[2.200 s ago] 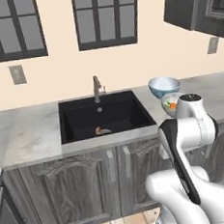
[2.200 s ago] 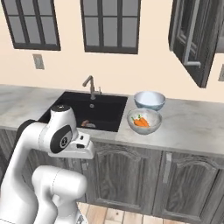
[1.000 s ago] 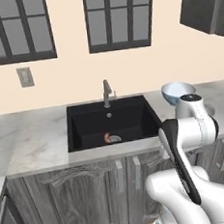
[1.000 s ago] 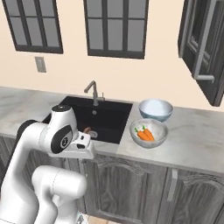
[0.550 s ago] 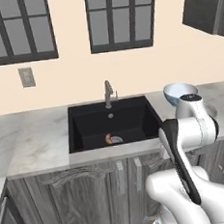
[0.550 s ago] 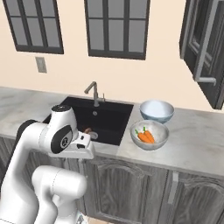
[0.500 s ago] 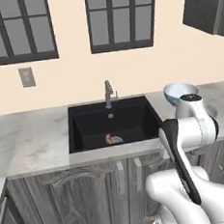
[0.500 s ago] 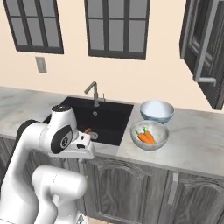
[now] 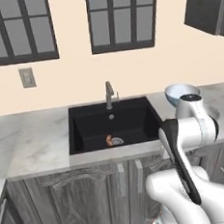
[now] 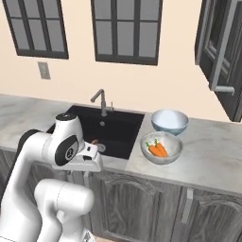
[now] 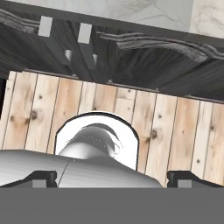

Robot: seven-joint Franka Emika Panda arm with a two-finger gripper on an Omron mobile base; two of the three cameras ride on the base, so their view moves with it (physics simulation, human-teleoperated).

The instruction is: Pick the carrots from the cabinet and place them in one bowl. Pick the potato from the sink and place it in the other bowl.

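In the left base view the potato [image 9: 108, 141] lies by the drain at the sink [image 9: 86, 131] centre, unpicked; in the right base view both carrots [image 10: 157, 149] already sit in the mottled bowl [image 10: 161, 147] centre-right, the pale bowl [image 10: 169, 121] empty; in the hand view the pincer [image 11: 112, 178] gapes, holding nothing, over floorboards.

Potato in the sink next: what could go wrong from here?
1. The small tan potato lies right beside the round metal drain deep in the black sink; a descending hand could strike the basin wall or the slim grey faucet.
2. The smooth pale blue bowl touches the mottled grey bowl holding the orange carrots; a misplaced drop could land there.
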